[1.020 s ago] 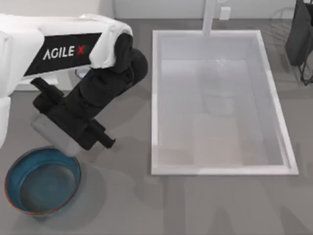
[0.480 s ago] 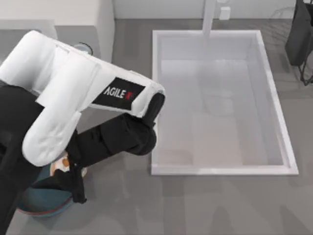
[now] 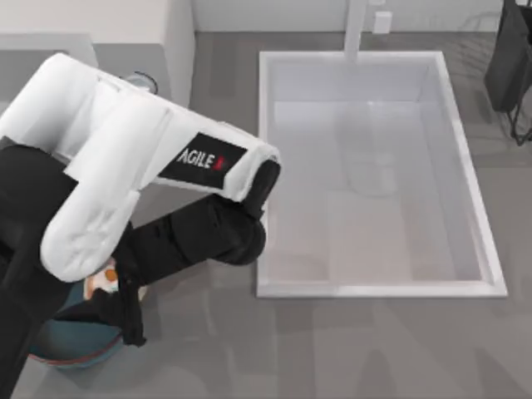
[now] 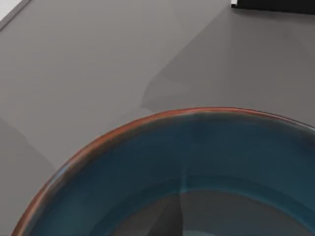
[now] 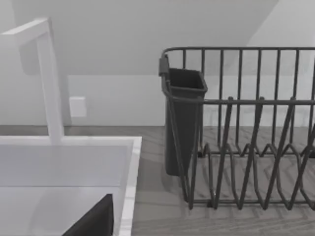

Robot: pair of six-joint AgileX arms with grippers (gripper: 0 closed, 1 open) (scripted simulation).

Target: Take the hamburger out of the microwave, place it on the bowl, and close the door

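One left arm [image 3: 125, 166], white with black forearm, reaches across the left part of the table [image 3: 216, 349] from the top view, its gripper [image 3: 116, 287] lowered over the near-left corner. One hamburger [image 3: 106, 274], cream with orange patches, partly visible at the gripper's tip, directly above the bowl's far edge; whether the fingers are clamped on it or have let go cannot be told, since the arm covers them. One bowl [image 3: 79, 349], teal with reddish-brown rim, on the table at the near-left, mostly under the arm; the left wrist view looks down on its rim [image 4: 147, 120] and blue inside from close above. One microwave [image 3: 125, 25], off-white, at the far-left corner, largely hidden. One white sink [image 3: 266, 166], centre-right. One right arm, parked by the dish rack [image 5: 246, 128] at the far right; its fingers cannot be told.
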